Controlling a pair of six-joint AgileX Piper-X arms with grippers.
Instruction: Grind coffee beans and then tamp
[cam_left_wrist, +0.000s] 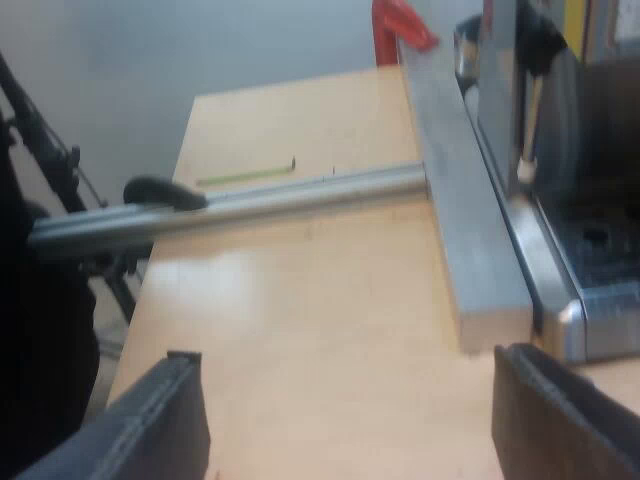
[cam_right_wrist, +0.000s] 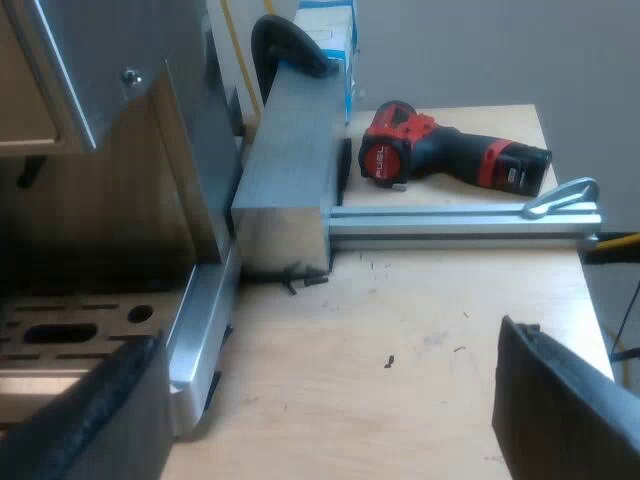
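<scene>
The espresso machine (cam_left_wrist: 590, 250) shows its metal base corner and dark drip grate just beyond my left gripper (cam_left_wrist: 350, 425), which is open over bare wooden tabletop with nothing between its fingers (cam_left_wrist: 160, 420). In the right wrist view the machine's drip tray (cam_right_wrist: 80, 330) and steel side panel (cam_right_wrist: 150, 150) stand close to one finger (cam_right_wrist: 90, 420) of my right gripper (cam_right_wrist: 330, 420). That gripper is also open and holds nothing, hovering over the wood beside the machine's base.
A thick aluminium beam (cam_left_wrist: 470, 200) lies along the machine's base, with a metal rail (cam_left_wrist: 250, 205) joining it crosswise; both appear again as beam (cam_right_wrist: 290, 180) and rail (cam_right_wrist: 460, 222). A red clamp (cam_left_wrist: 400, 25) holds the beam. A red-and-black drill (cam_right_wrist: 450, 155) lies beyond the rail.
</scene>
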